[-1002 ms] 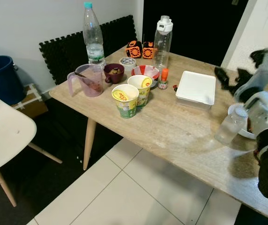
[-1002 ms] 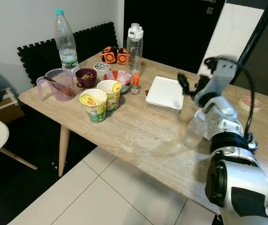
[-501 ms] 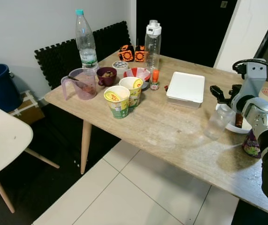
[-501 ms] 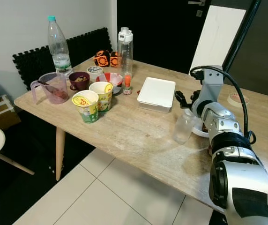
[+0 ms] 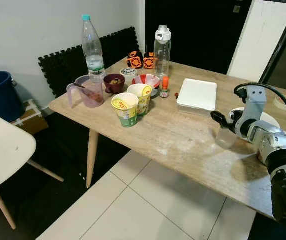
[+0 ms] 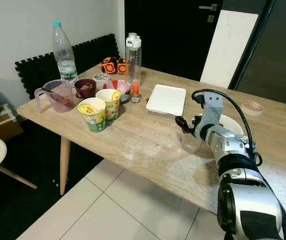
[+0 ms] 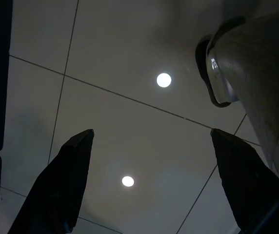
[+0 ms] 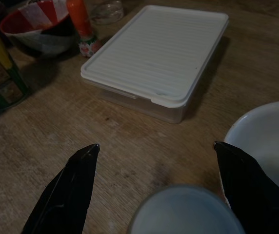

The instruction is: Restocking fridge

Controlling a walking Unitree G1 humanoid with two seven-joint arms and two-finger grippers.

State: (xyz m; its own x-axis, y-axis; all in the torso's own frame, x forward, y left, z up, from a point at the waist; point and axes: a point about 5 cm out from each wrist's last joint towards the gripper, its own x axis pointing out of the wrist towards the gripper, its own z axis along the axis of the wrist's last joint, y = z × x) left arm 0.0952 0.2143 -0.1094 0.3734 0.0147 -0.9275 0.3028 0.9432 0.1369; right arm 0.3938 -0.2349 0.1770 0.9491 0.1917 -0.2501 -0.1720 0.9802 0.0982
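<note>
Right gripper [image 8: 154, 180]: fingers spread wide, straddling clear cup [image 6: 190, 142], not gripping.
Left gripper [image 7: 151, 185]: wide open, empty.
Container [image 5: 197, 94]: beyond cup on table [image 5: 183, 145].

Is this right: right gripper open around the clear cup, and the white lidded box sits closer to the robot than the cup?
Not quite. The right gripper is open around the clear cup, but the white lidded box sits farther from the robot than the cup, beyond it on the table. The right wrist view shows the box past the cup's rim.

Wooden table [image 5: 183, 145]: cups [image 5: 133, 105], bottles [image 5: 93, 42], white container [image 5: 198, 95].
</note>
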